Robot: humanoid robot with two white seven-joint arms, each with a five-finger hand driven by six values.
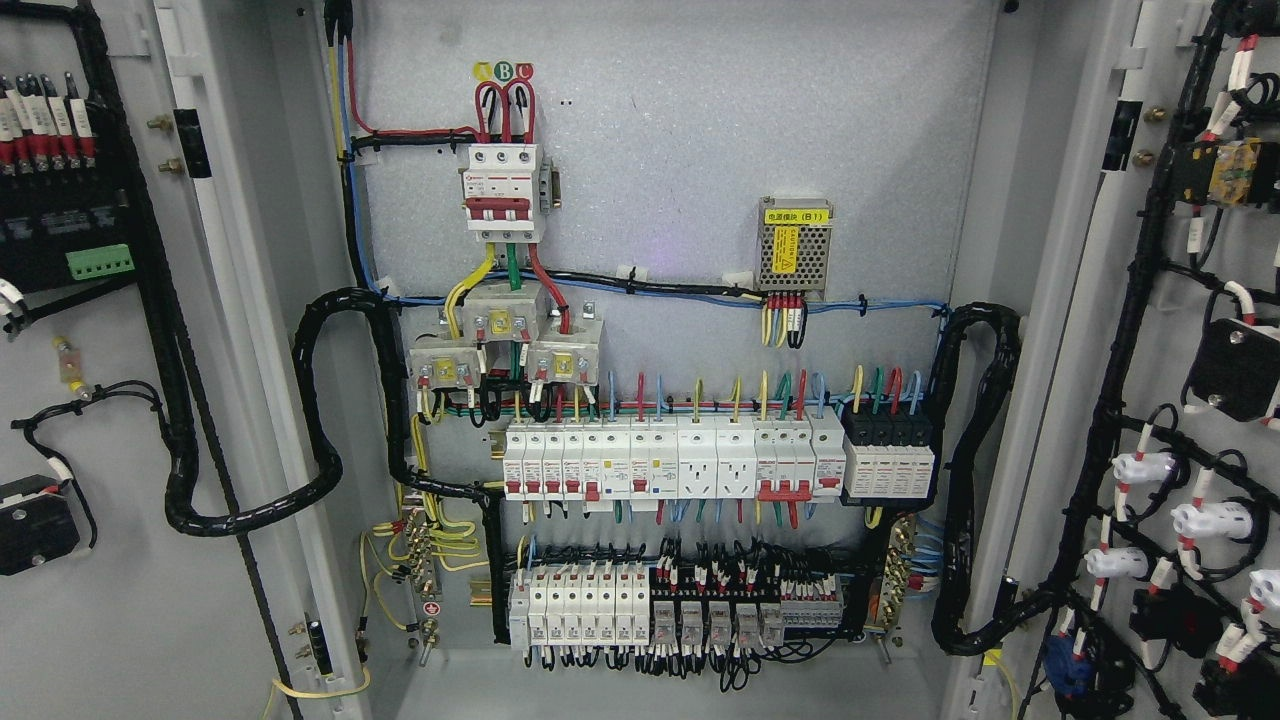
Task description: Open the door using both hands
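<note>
Head view shows both doors, left door [110,400] and right door [1180,400], swung wide of the breaker panel [660,400]; opening looks finished, and neither hand nor its fingers are visible.

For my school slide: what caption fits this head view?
Cabinet doors swung open, showing breakers and wires; no robot hands in sight.

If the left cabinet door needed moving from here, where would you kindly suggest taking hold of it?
Grip the left cabinet door by its free vertical edge, out of view past the left side of the picture, coming from the front. The inner face carries wiring and components, so the free edge is the safer hold. No robot hand is in view.
</note>
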